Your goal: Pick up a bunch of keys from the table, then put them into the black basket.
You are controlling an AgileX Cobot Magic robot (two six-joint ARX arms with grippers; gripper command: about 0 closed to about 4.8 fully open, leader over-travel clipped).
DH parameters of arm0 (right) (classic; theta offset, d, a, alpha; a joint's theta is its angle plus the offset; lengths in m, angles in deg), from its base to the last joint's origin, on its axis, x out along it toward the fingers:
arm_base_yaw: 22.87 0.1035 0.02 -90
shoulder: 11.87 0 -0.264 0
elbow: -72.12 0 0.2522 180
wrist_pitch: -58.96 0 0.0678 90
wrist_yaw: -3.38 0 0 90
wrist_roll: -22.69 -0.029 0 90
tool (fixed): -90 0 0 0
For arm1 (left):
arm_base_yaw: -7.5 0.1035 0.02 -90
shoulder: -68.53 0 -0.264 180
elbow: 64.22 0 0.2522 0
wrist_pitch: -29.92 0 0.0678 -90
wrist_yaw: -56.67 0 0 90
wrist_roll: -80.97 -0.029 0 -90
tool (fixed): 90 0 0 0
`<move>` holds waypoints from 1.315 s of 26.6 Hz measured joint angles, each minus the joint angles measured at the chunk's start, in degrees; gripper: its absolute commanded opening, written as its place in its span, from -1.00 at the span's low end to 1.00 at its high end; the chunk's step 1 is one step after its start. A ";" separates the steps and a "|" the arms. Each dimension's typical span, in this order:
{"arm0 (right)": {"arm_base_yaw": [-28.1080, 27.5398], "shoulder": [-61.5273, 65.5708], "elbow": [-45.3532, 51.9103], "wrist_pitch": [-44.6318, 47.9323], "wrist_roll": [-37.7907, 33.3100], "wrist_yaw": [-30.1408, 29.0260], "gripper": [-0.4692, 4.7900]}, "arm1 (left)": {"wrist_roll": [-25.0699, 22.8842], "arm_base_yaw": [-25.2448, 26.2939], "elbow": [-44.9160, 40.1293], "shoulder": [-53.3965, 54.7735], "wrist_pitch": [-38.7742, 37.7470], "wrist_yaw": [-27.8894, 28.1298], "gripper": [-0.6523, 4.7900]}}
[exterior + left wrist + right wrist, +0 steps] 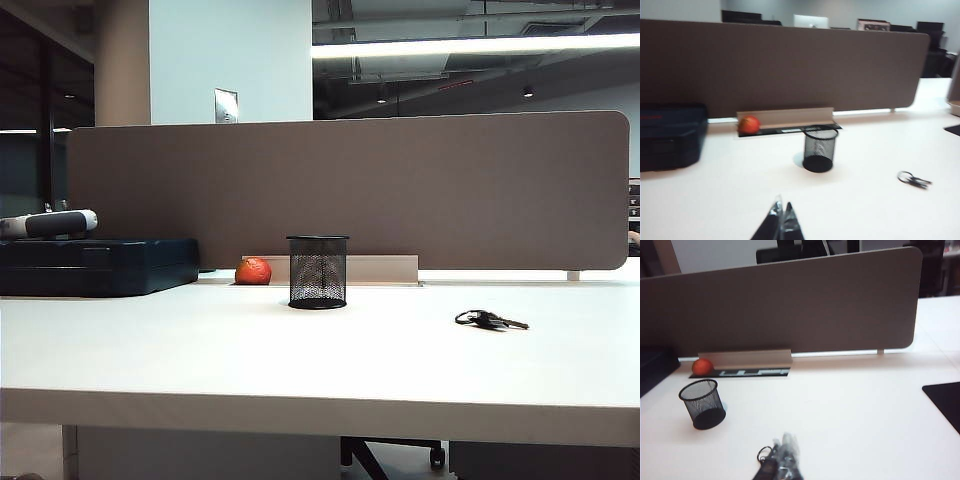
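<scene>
The bunch of keys [490,320] lies flat on the white table [300,370], right of the middle. The black basket [317,272] stands upright to its left, nearer the divider. No arm shows in the exterior view. In the left wrist view my left gripper [783,206] is shut and empty above bare table, with the black basket [819,148] ahead and the keys [914,179] off to the side. My right gripper [786,440] is blurred, shut, and hovers over the keys [764,454], hiding all but their ring. The black basket [702,403] stands well apart from it.
A brown-grey divider panel [350,190] closes the back of the table. An orange ball [253,271] sits beside the basket at the panel's foot. A dark blue case [100,265] fills the back left. A black mat [945,400] lies at the table's right side.
</scene>
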 measured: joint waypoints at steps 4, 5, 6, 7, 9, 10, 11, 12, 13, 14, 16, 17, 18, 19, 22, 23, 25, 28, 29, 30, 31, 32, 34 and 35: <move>0.00 11.91 -11.02 -6.75 -0.17 -0.02 -0.69 | 0.00 0.00 0.00 0.02 -2.82 -3.04 -0.78; 0.00 14.40 -13.27 -7.78 -0.17 -0.09 -0.60 | 0.02 0.00 0.00 0.02 -3.04 -3.28 -0.78; 0.00 16.31 -14.99 -8.66 -0.17 -0.35 -0.56 | 0.00 0.00 0.00 0.02 -3.19 -3.43 -0.78; -0.02 18.62 -17.07 -9.90 -0.22 -1.03 -0.50 | 0.00 0.00 0.02 0.02 -3.23 -3.43 -0.78; -0.02 22.34 -20.00 -11.32 -0.31 -2.78 -0.34 | 0.00 0.00 0.22 0.02 -3.41 -3.45 -0.78; -0.02 24.02 -21.44 -12.13 -0.31 -3.74 -0.28 | 0.00 0.00 0.31 0.02 -3.43 -3.48 -0.78; -0.02 26.03 -23.17 -12.48 -0.31 -4.92 -0.21 | 0.00 0.00 0.50 0.02 -3.45 -3.48 -0.78; 0.00 27.91 -24.44 -12.46 -0.33 -5.75 -0.17 | 0.02 0.00 0.63 0.02 -3.43 -3.48 -0.78; 0.00 29.99 -25.90 -12.46 -0.37 -6.62 -0.04 | 0.02 0.00 0.76 0.00 -3.43 -3.48 -0.78; 0.00 32.89 -27.65 -12.79 -0.35 -7.76 0.07 | 0.04 0.00 1.03 0.00 -3.39 -3.48 -0.78; 0.00 36.70 -30.29 -13.99 -0.35 -9.16 0.28 | 0.61 0.00 1.03 0.00 -3.50 -3.50 -0.78; 0.00 38.27 -31.39 -14.40 -0.39 -9.57 0.42 | 0.83 0.00 1.03 0.09 -3.67 -3.52 -0.78; 0.00 40.22 -32.68 -14.84 -0.37 -10.05 0.55 | 0.92 0.00 1.03 0.13 -3.78 -3.52 -0.78; 0.00 42.16 -33.90 -15.34 -0.37 -10.54 0.66 | 1.03 0.00 1.03 0.15 -3.96 -3.52 -0.78; 0.02 46.75 -36.33 -17.38 -0.42 -12.00 0.79 | 1.09 0.00 1.03 0.17 -4.48 -3.52 -0.78; 0.02 48.17 -37.03 -18.08 -0.39 -12.57 0.79 | 1.11 0.00 1.03 0.17 -4.55 -3.52 -0.78; 0.02 51.39 -38.34 -18.73 -0.39 -13.84 0.81 | 1.09 0.00 1.03 0.17 -4.57 -3.52 -0.78; 0.02 55.82 -39.93 -19.76 -0.39 -16.20 0.82 | 1.09 0.00 1.03 0.20 -4.74 -3.52 -0.78; 0.02 59.14 -40.61 -21.14 -0.44 -18.73 0.83 | 1.09 0.00 1.03 0.20 -4.74 -3.52 -0.78; 0.04 61.79 -40.59 -21.79 -0.50 -20.48 0.87 | 1.09 0.00 1.03 0.20 -4.79 -3.52 -0.78; 0.04 63.39 -40.59 -22.12 -0.55 -21.27 0.96 | 1.09 0.00 1.03 0.20 -4.90 -3.52 -0.78; 0.04 64.59 -40.57 -22.29 -0.57 -21.64 1.00 | 1.09 0.00 1.03 0.20 -5.09 -3.52 -0.78; 0.04 66.90 -40.52 -22.40 -0.61 -22.47 1.00 | 1.09 0.00 1.03 0.20 -5.64 -3.52 -0.78; 0.04 68.24 -40.54 -22.29 -0.61 -22.67 1.00 | 1.09 0.00 1.03 0.20 -5.88 -3.52 -0.78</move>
